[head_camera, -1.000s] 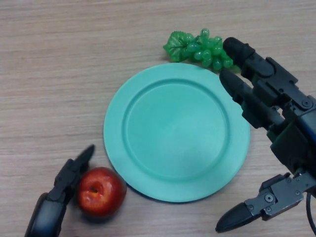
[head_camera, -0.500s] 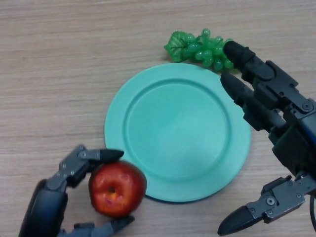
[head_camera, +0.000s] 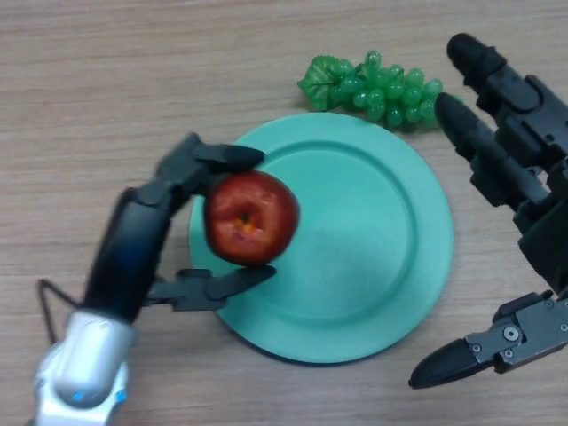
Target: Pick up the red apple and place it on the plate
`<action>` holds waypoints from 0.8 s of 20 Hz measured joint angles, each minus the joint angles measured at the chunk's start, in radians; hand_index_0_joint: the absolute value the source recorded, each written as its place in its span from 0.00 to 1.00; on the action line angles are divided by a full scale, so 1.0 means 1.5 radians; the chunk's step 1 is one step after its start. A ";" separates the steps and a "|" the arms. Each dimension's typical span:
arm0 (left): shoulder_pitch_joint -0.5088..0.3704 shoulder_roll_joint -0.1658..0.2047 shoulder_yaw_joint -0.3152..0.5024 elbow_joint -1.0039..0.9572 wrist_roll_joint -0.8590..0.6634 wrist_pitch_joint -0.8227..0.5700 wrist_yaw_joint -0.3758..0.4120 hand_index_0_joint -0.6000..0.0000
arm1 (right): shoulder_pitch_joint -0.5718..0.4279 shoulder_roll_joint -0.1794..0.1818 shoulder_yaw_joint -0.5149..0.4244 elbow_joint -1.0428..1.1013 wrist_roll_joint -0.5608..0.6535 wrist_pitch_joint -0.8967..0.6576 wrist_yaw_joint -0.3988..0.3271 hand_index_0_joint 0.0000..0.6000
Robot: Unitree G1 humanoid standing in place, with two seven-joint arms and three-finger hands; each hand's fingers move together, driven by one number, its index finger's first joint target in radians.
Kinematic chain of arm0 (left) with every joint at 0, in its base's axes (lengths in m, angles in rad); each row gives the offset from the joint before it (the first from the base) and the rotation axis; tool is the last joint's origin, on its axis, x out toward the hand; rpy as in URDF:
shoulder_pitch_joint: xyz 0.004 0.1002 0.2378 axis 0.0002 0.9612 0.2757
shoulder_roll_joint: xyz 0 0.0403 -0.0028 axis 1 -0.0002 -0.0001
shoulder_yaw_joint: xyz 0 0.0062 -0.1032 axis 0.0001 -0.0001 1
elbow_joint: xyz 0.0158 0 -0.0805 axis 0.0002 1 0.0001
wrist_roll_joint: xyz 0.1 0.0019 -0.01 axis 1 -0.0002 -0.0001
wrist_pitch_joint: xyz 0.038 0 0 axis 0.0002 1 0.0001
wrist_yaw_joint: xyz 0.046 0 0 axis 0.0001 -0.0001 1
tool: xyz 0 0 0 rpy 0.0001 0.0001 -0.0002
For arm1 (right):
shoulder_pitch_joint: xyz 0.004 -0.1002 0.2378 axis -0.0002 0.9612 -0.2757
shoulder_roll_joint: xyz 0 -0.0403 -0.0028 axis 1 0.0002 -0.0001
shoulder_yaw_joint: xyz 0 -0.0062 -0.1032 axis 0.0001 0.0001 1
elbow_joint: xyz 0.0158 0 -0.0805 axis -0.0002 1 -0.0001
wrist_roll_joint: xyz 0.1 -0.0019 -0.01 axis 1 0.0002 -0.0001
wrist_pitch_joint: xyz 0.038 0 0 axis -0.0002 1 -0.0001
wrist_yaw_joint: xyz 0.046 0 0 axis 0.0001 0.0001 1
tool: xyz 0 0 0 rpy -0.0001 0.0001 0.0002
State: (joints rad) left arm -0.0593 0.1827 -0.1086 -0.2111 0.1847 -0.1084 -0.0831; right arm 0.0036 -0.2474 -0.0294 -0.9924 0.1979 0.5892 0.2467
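A wood-grain table (head_camera: 106,80) carries a round teal plate (head_camera: 373,240) at its centre, with the right hand (head_camera: 519,177) beside the plate's right rim, its fingers straight and spread and grasping nothing. The left hand (head_camera: 146,235) reaches in from the lower left with its fingers and thumb curled round the red apple (head_camera: 251,218), which sits over the plate's left edge, though whether it touches the plate cannot be told. A bunch of green grapes (head_camera: 373,87) lies just beyond the plate's far rim, close to the right hand's fingertips.
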 measured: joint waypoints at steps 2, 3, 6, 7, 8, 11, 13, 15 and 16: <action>-0.044 -0.001 -0.003 0.065 0.003 -0.006 -0.013 0.00 | 0.001 0.000 0.000 0.001 0.000 -0.007 0.003 0.00; -0.055 -0.001 -0.004 0.084 0.004 -0.008 -0.019 0.00 | 0.002 0.000 0.000 0.003 0.000 -0.013 0.005 0.00; -0.073 -0.002 -0.009 0.166 0.086 -0.060 -0.022 0.00 | 0.002 0.000 0.000 0.009 0.000 -0.013 0.007 0.00; -0.077 -0.002 -0.013 0.184 0.086 -0.073 -0.022 0.00 | 0.002 0.000 -0.001 0.010 0.000 -0.013 0.007 0.00; -0.085 -0.003 -0.015 0.203 0.083 -0.085 -0.021 0.00 | 0.002 0.000 -0.004 0.011 0.000 -0.013 0.014 0.00; -0.113 -0.003 -0.017 0.226 0.072 -0.091 -0.004 0.00 | 0.005 0.000 -0.029 0.024 0.000 -0.017 0.020 0.00; -0.110 -0.003 -0.024 0.227 0.073 -0.091 -0.005 0.00 | 0.007 0.000 -0.031 0.024 0.000 -0.021 0.020 0.00; -0.107 -0.003 -0.025 0.227 0.073 -0.091 -0.008 0.33 | 0.007 0.000 -0.031 0.024 0.000 -0.021 0.020 0.00; -0.106 -0.003 -0.025 0.222 0.071 -0.086 -0.013 0.58 | 0.006 0.000 -0.034 0.024 0.000 -0.021 0.020 0.00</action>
State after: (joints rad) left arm -0.2177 0.1781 -0.1457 0.1221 0.2910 -0.2377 -0.1028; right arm 0.0127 -0.2476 -0.0810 -0.9565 0.1978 0.5578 0.2762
